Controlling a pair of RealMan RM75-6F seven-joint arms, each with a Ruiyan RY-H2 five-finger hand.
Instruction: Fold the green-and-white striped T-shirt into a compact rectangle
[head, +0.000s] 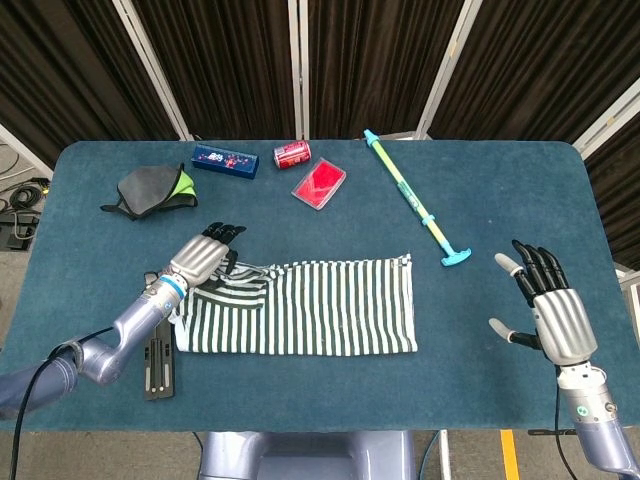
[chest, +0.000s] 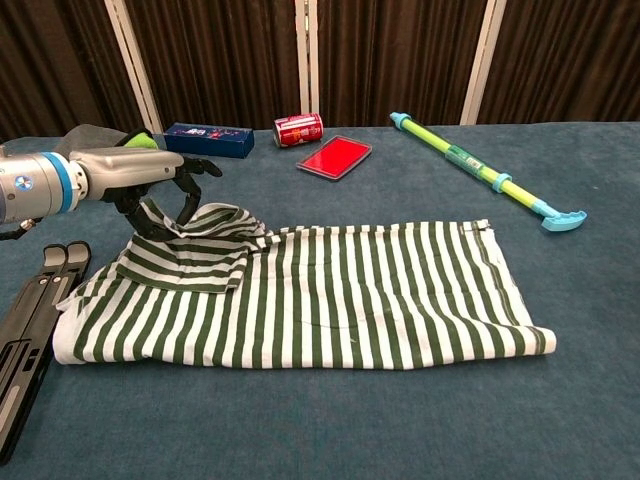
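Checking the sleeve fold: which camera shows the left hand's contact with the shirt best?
Chest view: the left hand shows side-on, fingers curled over the folded sleeve of the striped T-shirt. Head view shows only the hand's back, hiding the fingertips.

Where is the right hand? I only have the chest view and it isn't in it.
Observer: The right hand hovers over bare table well to the right of the shirt, touching nothing.
Operator: Is it holding anything?
Observer: No, the fingers are spread and empty.
Operator: What's the grey thing beside the blue box?
Observer: A dark pouch with a green lining, lying apart from the shirt.
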